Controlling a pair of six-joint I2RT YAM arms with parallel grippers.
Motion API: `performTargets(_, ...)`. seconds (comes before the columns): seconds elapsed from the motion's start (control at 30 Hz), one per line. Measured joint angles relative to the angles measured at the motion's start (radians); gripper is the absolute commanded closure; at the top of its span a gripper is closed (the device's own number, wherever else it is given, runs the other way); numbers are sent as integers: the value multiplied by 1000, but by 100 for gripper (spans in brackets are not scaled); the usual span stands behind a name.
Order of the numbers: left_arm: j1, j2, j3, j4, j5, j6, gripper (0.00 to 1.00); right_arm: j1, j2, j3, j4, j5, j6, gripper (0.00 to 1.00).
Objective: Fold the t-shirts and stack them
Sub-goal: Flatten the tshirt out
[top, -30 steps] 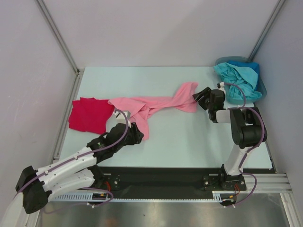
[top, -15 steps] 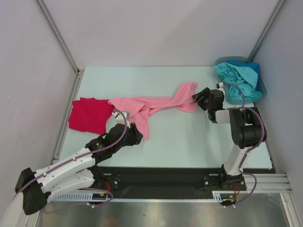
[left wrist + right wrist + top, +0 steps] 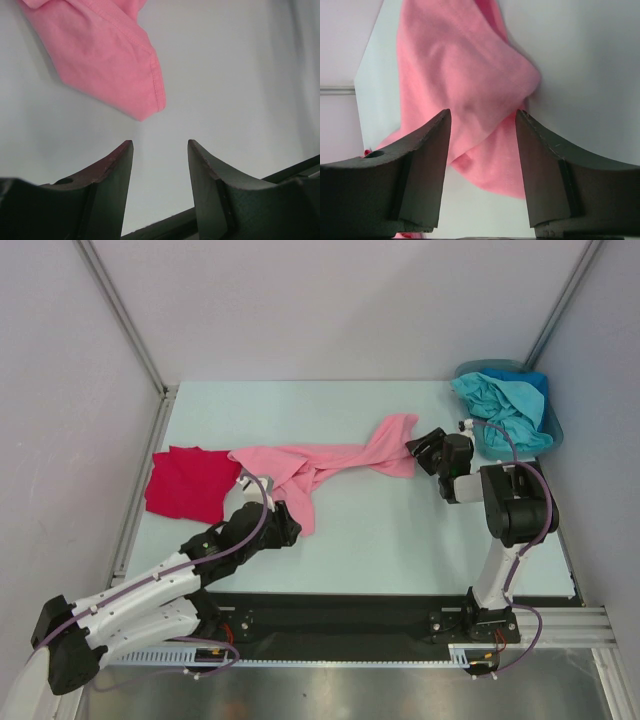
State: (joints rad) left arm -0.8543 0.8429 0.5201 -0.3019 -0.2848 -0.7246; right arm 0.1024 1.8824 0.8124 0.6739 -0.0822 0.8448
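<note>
Cloth is looking light and floppy: pink t-shirt (image 3: 330, 458) is lying twisted across the table (image 3: 400, 530), 9 to 2 o'clock. Left gripper (image 3: 160, 141) is hovering open, empty, by its 7 o'clock corner; right gripper (image 3: 483, 111) is gaping empty at 2 o'clock. Pinching those ends, I'm guessing.

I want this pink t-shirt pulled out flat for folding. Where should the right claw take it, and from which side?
Probably the bunched right end of the pink t-shirt, lying on the table just ahead of the open right claw. Come in low from the right, along its length: the rumpled folds there give it thickness to pinch.
</note>
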Motion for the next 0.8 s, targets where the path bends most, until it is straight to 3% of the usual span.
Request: performTargets(0.8,0,-11,13,-5,0,0,47,-35,88,-3,106,-30,45,42)
